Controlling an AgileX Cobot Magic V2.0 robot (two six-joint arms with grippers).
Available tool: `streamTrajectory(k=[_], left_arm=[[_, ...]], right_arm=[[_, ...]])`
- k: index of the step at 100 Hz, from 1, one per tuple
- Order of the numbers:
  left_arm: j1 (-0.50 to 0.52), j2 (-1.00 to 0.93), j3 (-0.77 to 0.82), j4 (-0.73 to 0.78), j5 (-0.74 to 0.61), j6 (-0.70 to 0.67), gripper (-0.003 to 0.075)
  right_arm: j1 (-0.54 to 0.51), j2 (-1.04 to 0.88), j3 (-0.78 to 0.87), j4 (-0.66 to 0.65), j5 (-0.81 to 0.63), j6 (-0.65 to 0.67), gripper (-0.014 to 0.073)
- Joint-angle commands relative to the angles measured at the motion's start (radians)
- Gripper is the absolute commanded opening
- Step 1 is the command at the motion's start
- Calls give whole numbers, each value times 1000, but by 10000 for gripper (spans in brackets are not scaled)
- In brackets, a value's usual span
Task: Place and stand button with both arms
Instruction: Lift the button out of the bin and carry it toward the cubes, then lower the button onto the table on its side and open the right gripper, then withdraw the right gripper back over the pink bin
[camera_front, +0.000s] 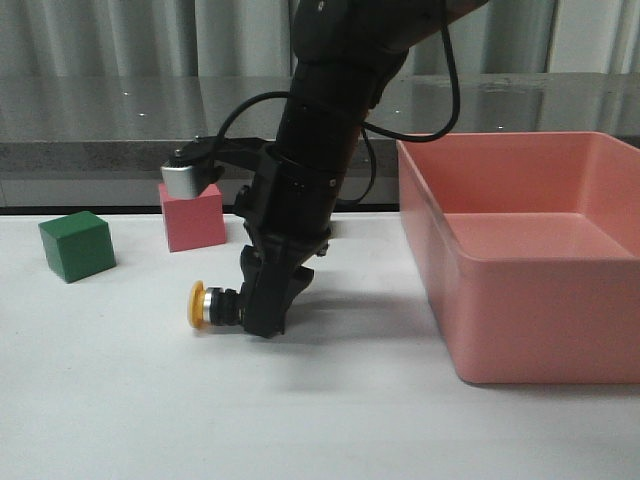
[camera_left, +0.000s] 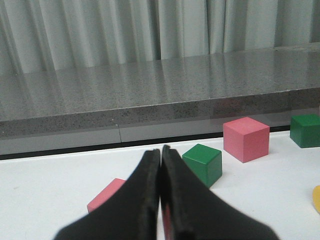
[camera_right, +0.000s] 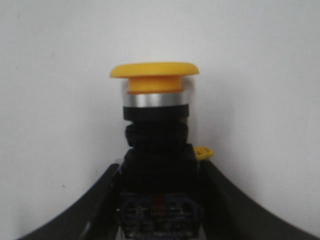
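Observation:
The button (camera_front: 212, 305) lies on its side low over the white table, its yellow cap pointing left. My right gripper (camera_front: 266, 312) comes down from above and is shut on the button's base end. In the right wrist view the button (camera_right: 155, 100) shows its yellow cap, silver collar and black body, and the right gripper (camera_right: 159, 172) has a finger pressed on each side of the dark block base. I cannot tell whether the cap touches the table. My left gripper (camera_left: 161, 151) is shut on nothing; it is out of the front view.
A large pink bin (camera_front: 540, 320) stands at the right. A pink cube (camera_front: 194, 218) and a green cube (camera_front: 77, 246) sit at the back left. The left wrist view shows a pink cube (camera_left: 246, 138), two green cubes (camera_left: 202, 164) (camera_left: 306, 130) and a low pink block (camera_left: 106, 194).

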Motion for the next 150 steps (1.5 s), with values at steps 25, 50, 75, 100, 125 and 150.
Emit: streamTrajectory(k=[25,50,75,100,125,150], left_arm=[[3,-32,30,-1,-80,-9,-19],[3,-32,30,-1,-80,-9,-19],[3,-32,30,-1,-80,-9,-19],[3,-32,30,-1,-80,-9,-19],[3,-32,30,-1,-80,-9,-19],[3,-32,30,-1,-80,-9,-19]], right_arm=[[2,-57,-32,17,-11,-13,225],[2,-89,-41,15,-8,9,594],[0,-179,-116,-34,100,101,605],[-46,-312,-177,-136,167,385,404],[-178,-458,-177,-148,131,615,-50],[-310,-604,-130,-148,99,725,-59]])
